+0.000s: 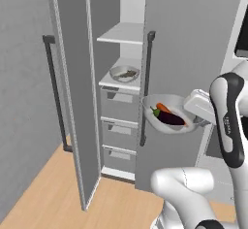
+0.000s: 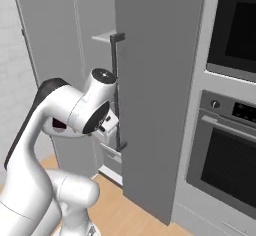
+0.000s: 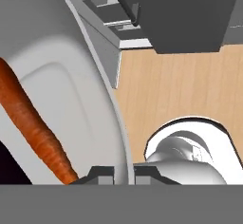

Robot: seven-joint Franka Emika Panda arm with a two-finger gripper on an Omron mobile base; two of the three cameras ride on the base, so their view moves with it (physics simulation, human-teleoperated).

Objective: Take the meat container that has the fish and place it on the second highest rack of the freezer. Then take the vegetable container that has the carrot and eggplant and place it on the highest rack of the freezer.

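A: Gripping the vegetable container by its rim. Your gripper has both finger tips pinched on the rim edge, one tip on the inside wall, one on the outside.

B: What's in it?

A: Carrot runs up and away from the inner finger tip, its thin end just beside that tip. Eggplant lies alongside the carrot, on the far side of it from the tips; in the hand view it's only a black patch at the left edge.

B: Level?

A: No, you've got the container tilted in the left base view, open side facing the camera, hanging in the air in front of the closed grey door, next to its bar handle.

B: Freezer?

A: Freezer is open, beyond the container from your fingers. Highest rack is bare and well above the gripper. The rack below carries the meat container with the fish inside. Grey drawers stack under that.

B: Floor?

A: Wood floor shows past the outer finger tip in the hand view.
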